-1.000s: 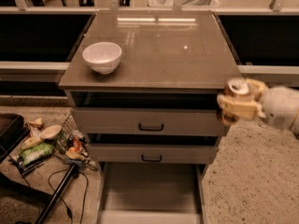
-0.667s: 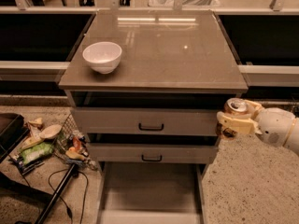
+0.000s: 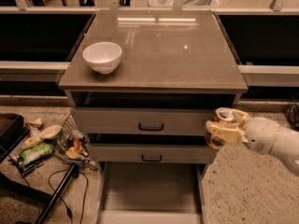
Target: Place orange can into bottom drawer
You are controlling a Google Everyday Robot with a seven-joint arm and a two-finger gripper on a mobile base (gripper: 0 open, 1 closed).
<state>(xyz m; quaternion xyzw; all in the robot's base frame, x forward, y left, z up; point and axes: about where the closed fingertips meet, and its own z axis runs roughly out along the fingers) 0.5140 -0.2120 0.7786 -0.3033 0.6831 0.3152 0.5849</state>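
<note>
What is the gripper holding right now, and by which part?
The gripper, just right of the cabinet, holds the orange can by its side wall, below the top.

White bowl (image 3: 102, 56) on cabinet top (image 3: 163, 50), black-handled top drawer (image 3: 117, 121) & mid drawer (image 3: 117, 152), litter (image 3: 49, 146) on floor (image 3: 243, 190) at left

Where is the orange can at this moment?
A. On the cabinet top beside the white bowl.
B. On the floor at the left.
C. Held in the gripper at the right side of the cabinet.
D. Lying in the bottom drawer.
C: the gripper is shut on the orange can at the right front edge of the cabinet, higher than the open bottom drawer.
</note>
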